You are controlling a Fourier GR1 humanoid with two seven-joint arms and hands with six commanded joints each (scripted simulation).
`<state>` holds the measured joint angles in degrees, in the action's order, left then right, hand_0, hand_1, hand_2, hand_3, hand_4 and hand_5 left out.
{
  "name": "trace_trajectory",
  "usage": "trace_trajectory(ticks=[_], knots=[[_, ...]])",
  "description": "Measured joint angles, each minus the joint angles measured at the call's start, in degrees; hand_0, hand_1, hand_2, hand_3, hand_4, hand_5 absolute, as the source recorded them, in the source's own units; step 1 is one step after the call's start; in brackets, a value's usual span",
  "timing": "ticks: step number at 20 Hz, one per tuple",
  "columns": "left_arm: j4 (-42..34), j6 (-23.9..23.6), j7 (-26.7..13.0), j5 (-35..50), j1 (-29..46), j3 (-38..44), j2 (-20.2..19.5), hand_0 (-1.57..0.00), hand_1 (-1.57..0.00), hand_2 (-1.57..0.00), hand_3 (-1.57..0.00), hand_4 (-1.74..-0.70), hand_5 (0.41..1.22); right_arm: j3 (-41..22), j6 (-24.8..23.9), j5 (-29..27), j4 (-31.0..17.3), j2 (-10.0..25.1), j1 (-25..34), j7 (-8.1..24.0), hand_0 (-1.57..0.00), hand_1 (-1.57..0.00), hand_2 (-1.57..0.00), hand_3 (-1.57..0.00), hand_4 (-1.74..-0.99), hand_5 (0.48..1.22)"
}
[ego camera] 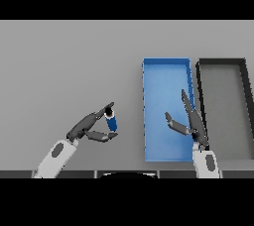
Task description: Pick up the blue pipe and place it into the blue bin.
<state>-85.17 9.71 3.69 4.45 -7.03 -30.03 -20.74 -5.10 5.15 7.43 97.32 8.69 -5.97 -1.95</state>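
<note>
One hand, the left [89,127], pinched the pipe [111,120] left of the bin [166,66]; it needed a firm hold and lift. The right hand [191,121] hung open-fingered over the bin.

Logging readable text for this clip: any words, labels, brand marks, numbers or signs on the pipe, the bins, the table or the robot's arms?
None: no text, number or sign shows anywhere.
blue pipe, between the left hand fingers: plain.
blue bin: plain.
black bin: plain.
grey table: plain.
right hand, over the blue bin: unmarked.
</note>
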Motion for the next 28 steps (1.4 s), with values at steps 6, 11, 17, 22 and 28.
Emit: trace_trajectory(ticks=[6, 11, 17, 22, 28], knots=[[6.31, -1.34, 2.23, -3.1, -4.12, -1.57, 5.56, 0.0, 0.0, 0.0, 0.0, -1.19, 0.512, 0.19, 0.23, -0.01, -0.38, 0.22, -0.71, -0.46, 0.0, 0.0, 0.0, 0.0, -1.319, 0.664], [9.2, 0.18, 1.81, 0.99, -5.39, -0.24, 9.31, -0.34, -0.5, -0.63, -0.69, -1.39, 0.828, -0.01, 0.37, 0.02, -0.72, -0.08, -0.97, -1.03, 0.0, 0.0, 0.0, 0.0, -1.322, 0.666], [8.04, -0.1, 3.44, 1.62, -3.18, -1.25, 10.07, -1.25, -1.29, -1.32, -1.31, -1.64, 1.118, -0.23, 0.15, 0.77, -0.51, 0.23, -0.93, -1.04, 0.0, 0.0, 0.0, 0.0, -1.302, 0.666], [4.72, -1.9, 5.87, 0.3, -2.95, -2.97, 10.91, -1.47, -1.48, -1.49, -1.43, -1.7, 1.187, -0.22, 0.18, 0.98, -0.02, 0.66, -0.63, -1.01, 0.0, 0.0, 0.0, 0.0, -1.279, 0.656], [-0.51, -1.52, 4.77, 1.31, -6.63, -2.86, 13.34, -1.54, -1.55, -1.55, -1.45, -1.72, 1.212, 0.04, -0.19, 2.09, -1.4, 1.25, 0.02, -1.12, 0.0, 0.0, 0.0, 0.0, -1.278, 0.678]])
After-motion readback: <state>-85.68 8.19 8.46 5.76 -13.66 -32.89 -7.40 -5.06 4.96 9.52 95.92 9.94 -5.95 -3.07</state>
